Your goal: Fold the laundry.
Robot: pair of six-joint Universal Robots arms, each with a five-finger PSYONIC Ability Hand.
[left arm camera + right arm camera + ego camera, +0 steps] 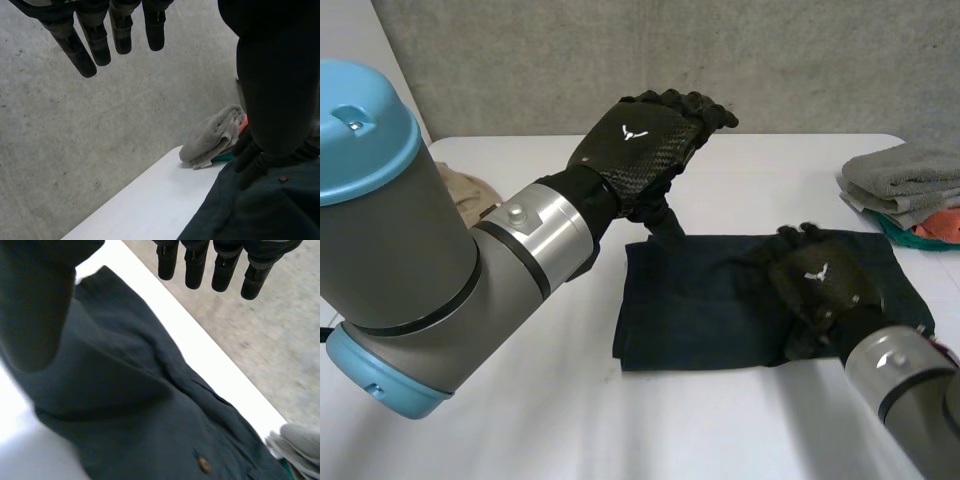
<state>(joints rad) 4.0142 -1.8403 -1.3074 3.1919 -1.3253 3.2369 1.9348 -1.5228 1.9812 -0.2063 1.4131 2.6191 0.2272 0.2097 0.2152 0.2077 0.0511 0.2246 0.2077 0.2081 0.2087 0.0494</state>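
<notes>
Dark buttoned garment (710, 300) lies folded in a rectangle at mid-desk (520, 400). The left hand (640, 140) hovers above its far left corner and the right hand (815, 285) over its right part, fingers of both straight, apart, holding nothing. Folding appears nearly done; the next move likely calls for grasping an edge, either to fold again or to carry it to the grey towel (905, 170) stack.

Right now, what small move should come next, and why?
Probably lower the left hand to the far left corner of the dark blue garment: it hangs above that corner, fingers straight, holding nothing, while the right hand is open over the cloth.
</notes>
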